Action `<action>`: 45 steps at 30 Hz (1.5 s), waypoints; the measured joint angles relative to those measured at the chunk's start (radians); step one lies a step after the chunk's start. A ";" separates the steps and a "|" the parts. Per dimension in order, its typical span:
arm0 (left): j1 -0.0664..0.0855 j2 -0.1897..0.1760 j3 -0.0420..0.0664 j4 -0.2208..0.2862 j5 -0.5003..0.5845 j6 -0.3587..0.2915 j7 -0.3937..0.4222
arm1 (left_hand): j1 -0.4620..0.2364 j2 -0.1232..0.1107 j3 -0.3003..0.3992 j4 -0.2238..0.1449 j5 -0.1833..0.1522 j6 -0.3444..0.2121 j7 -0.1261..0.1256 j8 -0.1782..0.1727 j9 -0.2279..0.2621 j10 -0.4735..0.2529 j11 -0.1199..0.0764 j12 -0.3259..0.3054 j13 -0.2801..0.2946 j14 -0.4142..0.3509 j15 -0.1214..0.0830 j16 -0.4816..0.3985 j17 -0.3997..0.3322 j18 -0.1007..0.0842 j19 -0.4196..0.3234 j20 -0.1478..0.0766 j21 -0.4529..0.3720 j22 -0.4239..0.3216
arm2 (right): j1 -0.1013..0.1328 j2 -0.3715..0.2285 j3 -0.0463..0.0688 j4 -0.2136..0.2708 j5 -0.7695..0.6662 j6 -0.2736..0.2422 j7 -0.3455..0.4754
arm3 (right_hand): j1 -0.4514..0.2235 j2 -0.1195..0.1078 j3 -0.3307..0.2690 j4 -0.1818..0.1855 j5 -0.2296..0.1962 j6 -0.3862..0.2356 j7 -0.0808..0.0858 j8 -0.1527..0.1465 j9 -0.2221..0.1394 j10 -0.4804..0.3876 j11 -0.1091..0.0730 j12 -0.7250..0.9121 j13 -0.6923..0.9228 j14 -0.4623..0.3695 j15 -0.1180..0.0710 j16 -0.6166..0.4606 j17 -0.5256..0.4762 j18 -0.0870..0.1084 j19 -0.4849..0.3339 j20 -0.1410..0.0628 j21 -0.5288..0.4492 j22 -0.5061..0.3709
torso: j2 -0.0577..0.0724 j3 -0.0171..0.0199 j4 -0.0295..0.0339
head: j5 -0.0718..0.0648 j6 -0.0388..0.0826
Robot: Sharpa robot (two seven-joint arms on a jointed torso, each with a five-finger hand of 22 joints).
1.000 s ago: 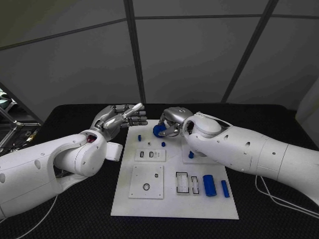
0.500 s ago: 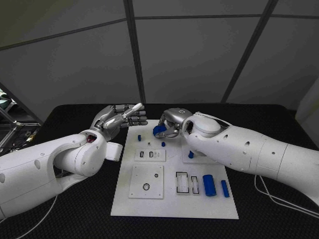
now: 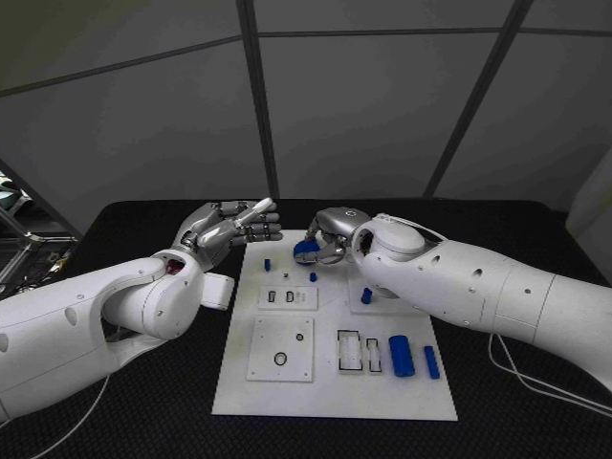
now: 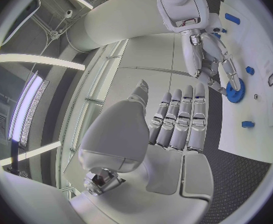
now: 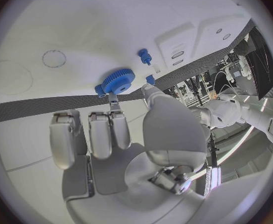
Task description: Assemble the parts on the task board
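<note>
Right hand (image 3: 331, 232), reaching in over the far end of the white task board (image 3: 334, 402), pinches a blue gear (image 3: 306, 251) between thumb and fingertips; the gear's toothed disc faces the board in the right wrist view (image 5: 118, 80), its axis roughly upright, just above the surface. Left hand (image 3: 230, 228) is raised beside the board's far left corner, fingers straight and apart, holding nothing. A small blue peg (image 3: 313, 276) stands upright near the gear. 2 blue cylinders (image 3: 402, 355) lie side by side at the near right, long axes running along the board's length. The board rests on the black tabletop (image 3: 527, 239). No legible writing.
</note>
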 measured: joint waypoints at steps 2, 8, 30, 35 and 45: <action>0.000 -0.001 0.000 0.000 0.000 0.000 0.000 | 0.000 0.000 0.000 0.000 0.000 0.000 0.000 0.000 0.000 0.000 0.000 0.000 0.000 0.000 0.000 0.000 0.000 0.000 0.000 0.000 0.000 0.000 | -0.004 -0.009 -0.003 0.000 0.003 0.005 -0.004 | 0.000 0.000 0.000 0.000 0.000 0.001 0.001 -0.004 -0.009 0.000 0.000 0.000 0.000 0.000 0.000 0.000 0.000 0.000 0.000 0.000 0.000 0.000 | 0.000 0.0000 0.0000 | 0.000 0.000; 0.000 -0.004 0.000 -0.001 0.000 0.000 0.000 | 0.000 0.000 0.000 0.000 0.000 0.000 0.000 0.000 0.000 0.000 0.000 0.000 0.000 0.000 0.000 0.000 0.000 0.000 0.000 0.000 0.000 0.000 | -0.004 -0.041 -0.003 0.027 0.012 -0.001 -0.004 | 0.012 0.012 0.011 -0.004 0.000 -0.001 -0.002 -0.006 -0.005 0.000 0.000 0.000 0.000 0.000 0.000 0.000 0.000 0.000 0.000 0.000 0.000 0.000 | 0.000 0.0006 -0.0002 | 0.002 0.001; 0.000 -0.014 0.000 -0.006 0.000 -0.001 0.000 | 0.000 0.000 0.000 0.000 0.000 0.000 0.000 0.000 0.000 -0.004 0.004 -0.004 0.000 0.000 0.000 0.000 0.000 0.000 0.000 0.000 0.000 -0.001 | -0.008 -0.438 0.010 0.281 0.251 -0.194 0.156 | 0.225 -0.021 0.044 -0.098 0.008 0.063 -0.010 0.003 0.003 0.000 0.000 -0.032 0.000 -0.004 -0.004 -0.014 0.000 0.000 0.000 0.000 0.000 0.000 | -0.010 0.0037 -0.0125 | -0.007 0.011; 0.000 -0.010 0.000 -0.016 0.000 0.001 -0.001 | 0.000 0.000 0.000 0.000 0.000 0.000 0.000 0.000 0.000 -0.004 0.004 -0.004 0.000 0.000 0.000 0.000 0.000 0.000 -0.004 0.004 0.000 -0.001 | -0.008 -0.508 0.013 0.257 0.344 -0.180 0.216 | 0.310 -0.042 0.053 -0.170 0.008 0.088 -0.023 0.003 0.006 0.000 -0.015 -0.055 0.000 -0.003 -0.019 -0.026 0.000 0.000 0.000 -0.011 0.000 0.000 | -0.016 0.0068 -0.0203 | -0.010 0.010; 0.000 0.001 -0.001 -0.035 0.000 0.016 -0.002 | 0.005 0.005 -0.003 -0.003 0.000 0.000 0.000 0.000 0.000 -0.004 0.004 -0.004 0.000 0.000 0.000 0.000 0.001 0.000 -0.004 0.004 0.000 -0.002 | -0.016 -0.514 0.012 0.182 0.415 -0.148 0.297 | 0.329 -0.050 0.049 -0.196 0.004 0.023 -0.023 -0.007 -0.015 0.000 -0.018 -0.061 0.000 -0.002 -0.027 -0.031 0.000 0.000 0.000 -0.022 0.000 0.001 | -0.019 0.0112 -0.0252 | -0.026 0.017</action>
